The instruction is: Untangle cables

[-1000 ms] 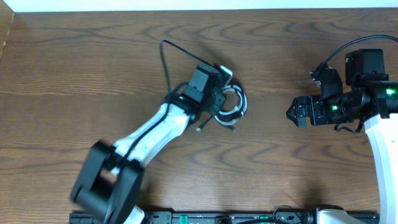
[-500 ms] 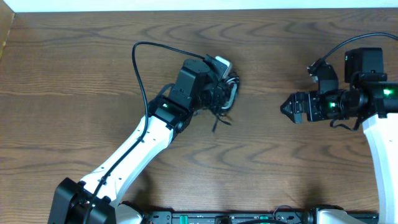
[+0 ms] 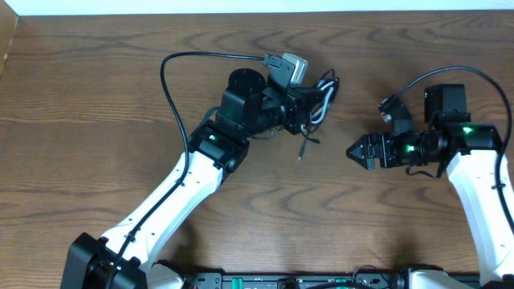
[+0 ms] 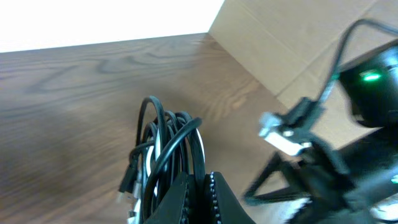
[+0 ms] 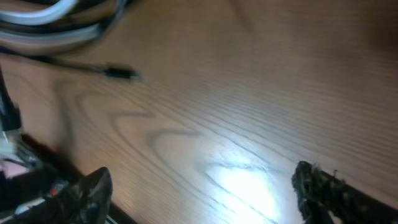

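The cables [image 3: 323,95] are a small bundle of thin black cords and a white one. My left gripper [image 3: 310,107] is shut on the bundle and holds it up off the table at centre back. Two loose plug ends dangle below it. In the left wrist view the loops [image 4: 166,146] stand up just past the shut jaws [image 4: 198,182]. My right gripper [image 3: 353,151] is open and empty, a little to the right of the bundle and pointing left at it. The right wrist view shows its spread fingers [image 5: 202,190], the cable loops [image 5: 59,22] at top left and a plug [image 5: 122,73].
The left arm's thick black lead [image 3: 172,71] loops over the table behind the arm. A cardboard wall [image 4: 292,43] stands at the table's side in the left wrist view. The wooden table [image 3: 96,120] ends at a white strip at the back.
My left gripper has carried the bundle to the right and toward the back, off the table. My right gripper has moved left and slightly nearer, closing the gap to the bundle.
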Robot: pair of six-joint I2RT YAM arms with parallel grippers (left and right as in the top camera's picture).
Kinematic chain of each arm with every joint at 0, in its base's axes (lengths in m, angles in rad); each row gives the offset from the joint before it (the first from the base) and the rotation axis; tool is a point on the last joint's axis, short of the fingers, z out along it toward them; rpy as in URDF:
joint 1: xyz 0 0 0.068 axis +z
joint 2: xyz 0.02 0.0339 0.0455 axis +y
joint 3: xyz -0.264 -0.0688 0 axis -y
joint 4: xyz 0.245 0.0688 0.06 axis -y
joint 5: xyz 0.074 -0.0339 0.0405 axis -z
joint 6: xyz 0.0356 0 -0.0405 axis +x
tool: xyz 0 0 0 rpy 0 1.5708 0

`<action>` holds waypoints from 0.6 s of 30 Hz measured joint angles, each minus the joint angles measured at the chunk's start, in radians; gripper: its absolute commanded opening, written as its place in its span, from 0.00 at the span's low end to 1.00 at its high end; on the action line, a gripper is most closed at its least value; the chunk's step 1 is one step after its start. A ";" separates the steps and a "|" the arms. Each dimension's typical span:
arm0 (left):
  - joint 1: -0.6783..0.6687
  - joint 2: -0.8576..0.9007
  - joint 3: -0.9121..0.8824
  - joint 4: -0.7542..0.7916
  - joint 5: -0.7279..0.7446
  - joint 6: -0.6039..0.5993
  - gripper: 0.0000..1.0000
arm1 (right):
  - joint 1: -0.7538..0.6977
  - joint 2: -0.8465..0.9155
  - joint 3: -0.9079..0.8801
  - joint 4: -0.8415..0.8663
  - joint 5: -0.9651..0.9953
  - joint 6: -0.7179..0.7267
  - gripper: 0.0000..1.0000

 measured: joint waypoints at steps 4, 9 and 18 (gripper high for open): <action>-0.010 -0.004 0.000 -0.015 0.029 -0.024 0.08 | 0.008 0.000 -0.034 0.053 -0.072 0.002 0.83; -0.012 -0.004 0.000 -0.018 0.055 -0.044 0.07 | 0.029 0.000 -0.036 0.127 -0.114 0.043 0.73; -0.046 -0.004 0.000 -0.019 0.072 -0.047 0.08 | 0.029 0.001 -0.036 0.257 -0.081 0.223 0.64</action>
